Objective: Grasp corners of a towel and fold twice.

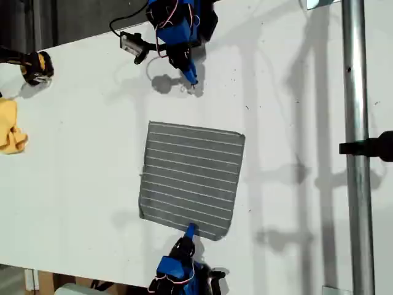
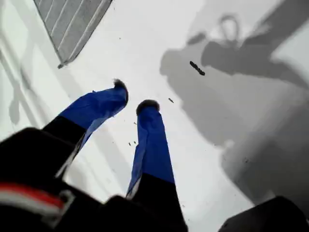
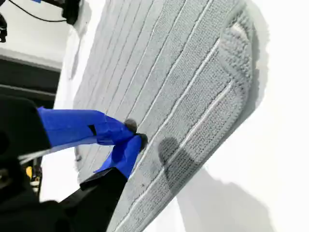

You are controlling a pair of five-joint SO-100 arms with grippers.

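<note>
The towel, grey with narrow white stripes, lies flat in the middle of the white table. My first gripper hangs over bare table beyond the towel's far edge in the exterior view. Its blue fingers stand slightly open around nothing, and one towel corner shows ahead of them. My second gripper is shut, its tips together just over the towel near its near edge. No cloth shows pinched between them, and their shadow falls on the towel beside them.
A yellow cloth lies at the exterior view's left edge, with a black and yellow object above it. A metal pole runs down the exterior view's right side. A small cabled device sits beside the first arm.
</note>
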